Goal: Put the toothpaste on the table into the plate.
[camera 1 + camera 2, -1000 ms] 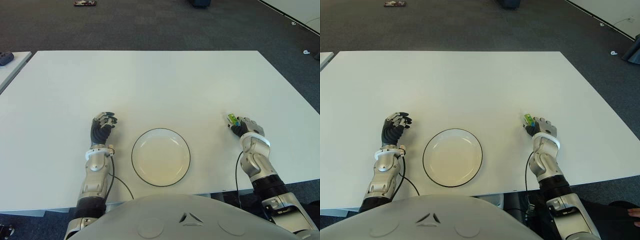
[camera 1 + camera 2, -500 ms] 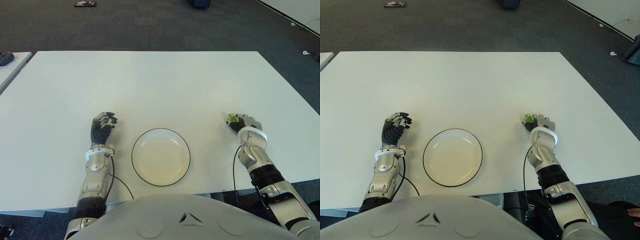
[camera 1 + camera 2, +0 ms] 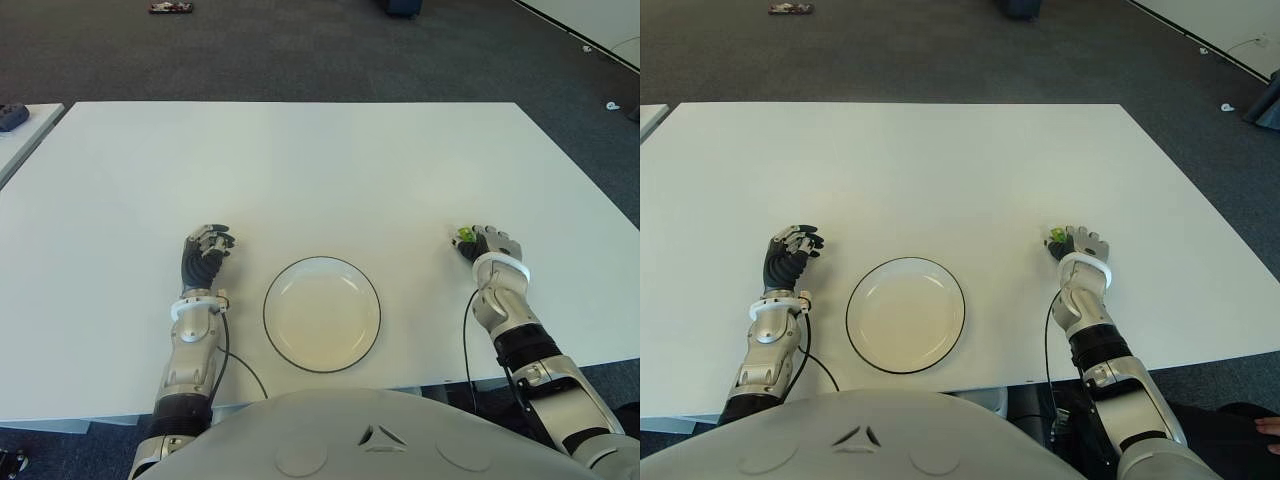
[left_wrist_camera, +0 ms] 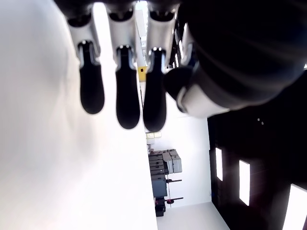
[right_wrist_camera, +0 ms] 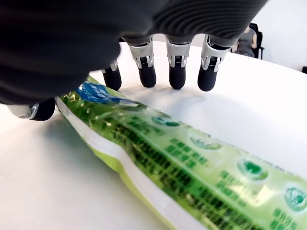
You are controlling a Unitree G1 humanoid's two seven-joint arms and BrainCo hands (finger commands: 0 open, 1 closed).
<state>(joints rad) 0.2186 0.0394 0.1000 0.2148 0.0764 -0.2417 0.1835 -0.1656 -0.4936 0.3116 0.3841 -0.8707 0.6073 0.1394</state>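
Note:
The toothpaste is a green tube lying flat on the white table, to the right of the plate. Only a small green end of the toothpaste shows in the eye views. My right hand covers the rest; its fingers arch over the tube with their tips by the table on the far side, not closed round it. The plate, white with a dark rim, is empty and sits near the table's front edge between my arms. My left hand shows just left of the plate, holding nothing.
A second table with a dark object on it stands at the far left. Dark carpet lies beyond the table's far edge. The table's right edge is well to the right of my right arm.
My right hand has turned and slid forward over the toothpaste, so less of the green tube sticks out than a second ago. The left hand and the plate have not moved.

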